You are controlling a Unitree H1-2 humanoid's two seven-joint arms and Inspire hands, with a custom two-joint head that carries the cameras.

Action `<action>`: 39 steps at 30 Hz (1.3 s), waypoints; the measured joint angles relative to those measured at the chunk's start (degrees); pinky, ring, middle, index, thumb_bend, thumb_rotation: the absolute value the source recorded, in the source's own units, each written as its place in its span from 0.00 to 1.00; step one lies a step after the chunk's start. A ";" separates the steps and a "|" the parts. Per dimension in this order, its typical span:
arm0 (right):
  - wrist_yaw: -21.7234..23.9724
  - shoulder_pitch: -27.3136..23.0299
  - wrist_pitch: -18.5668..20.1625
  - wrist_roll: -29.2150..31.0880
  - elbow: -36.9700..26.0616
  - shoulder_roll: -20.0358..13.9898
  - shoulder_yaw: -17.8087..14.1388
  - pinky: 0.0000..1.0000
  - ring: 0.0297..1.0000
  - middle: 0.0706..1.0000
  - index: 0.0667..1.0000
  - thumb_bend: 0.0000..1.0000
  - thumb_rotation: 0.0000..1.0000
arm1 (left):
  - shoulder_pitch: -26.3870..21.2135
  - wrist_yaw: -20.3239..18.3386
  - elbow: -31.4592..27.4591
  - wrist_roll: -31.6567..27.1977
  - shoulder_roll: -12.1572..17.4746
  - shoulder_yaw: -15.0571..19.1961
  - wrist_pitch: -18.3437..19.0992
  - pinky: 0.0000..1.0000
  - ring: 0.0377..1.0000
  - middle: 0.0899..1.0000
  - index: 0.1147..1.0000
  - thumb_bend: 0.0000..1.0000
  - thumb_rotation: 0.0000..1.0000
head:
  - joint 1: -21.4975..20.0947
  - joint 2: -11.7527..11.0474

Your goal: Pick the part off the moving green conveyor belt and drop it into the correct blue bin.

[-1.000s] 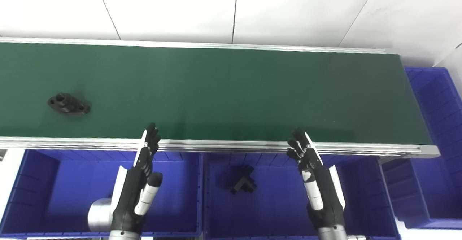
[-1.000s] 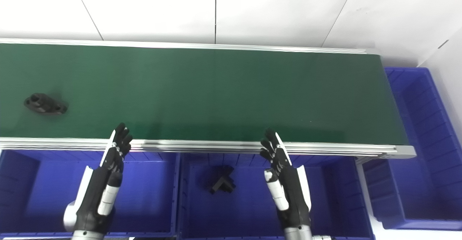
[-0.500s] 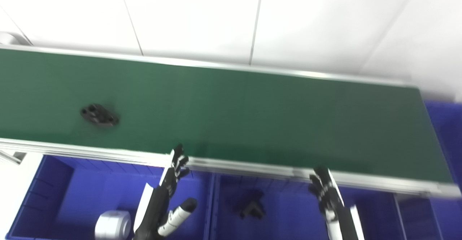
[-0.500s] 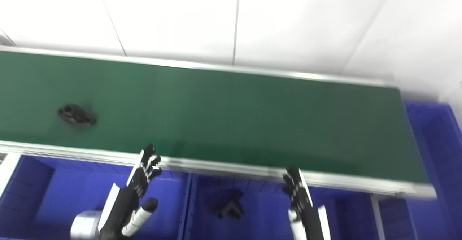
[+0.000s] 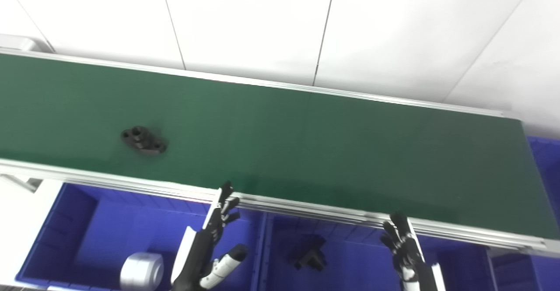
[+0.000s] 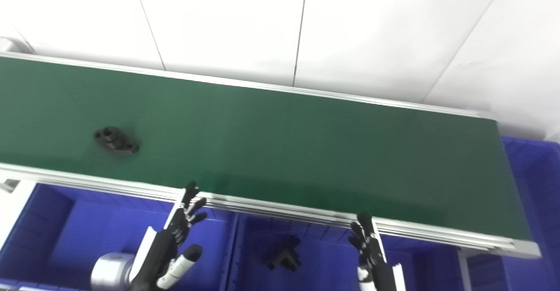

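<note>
Left hand [image 5: 205,247] and right hand [image 5: 404,249]: fingers spread, holding nothing, poised over the bins at 6 o'clock. Part [image 5: 144,140]: black, matte, oval flange with holes, lay unpicked on the belt [image 5: 306,142] at 9 o'clock; smooth green surface, aluminium rails. Bins [image 5: 87,221]: blue plastic; pick and drop both remained

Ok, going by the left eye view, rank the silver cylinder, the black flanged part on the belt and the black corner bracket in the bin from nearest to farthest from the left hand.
1. Silver cylinder: in the left bin, just left of the left hand.
2. Black corner bracket: in the middle bin, to the hand's right.
3. Black flanged part: up on the green belt, beyond and left of the hand.
</note>
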 measured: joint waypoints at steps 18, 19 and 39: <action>2.64 -1.24 -0.22 2.31 1.66 -1.00 -2.00 0.98 0.98 0.99 0.99 0.78 0.96 | -0.66 1.56 1.68 0.26 -2.31 -0.85 -2.90 0.78 0.90 0.97 1.00 0.73 0.81 | 0.97 -0.18; 2.67 -1.31 -0.22 2.18 1.68 -1.01 -2.01 0.98 0.98 0.99 0.99 0.78 0.95 | -0.70 1.62 1.68 0.26 -2.38 -0.83 -3.05 0.78 0.89 0.97 1.00 0.73 0.81 | 1.23 0.00; -0.49 -9.92 1.99 -20.12 -9.28 3.43 -1.03 0.87 0.95 0.98 0.97 0.83 0.86 | 0.44 1.27 -4.74 -2.77 -0.39 -0.16 -1.27 0.84 0.92 0.98 1.00 0.71 0.78 | 0.79 3.60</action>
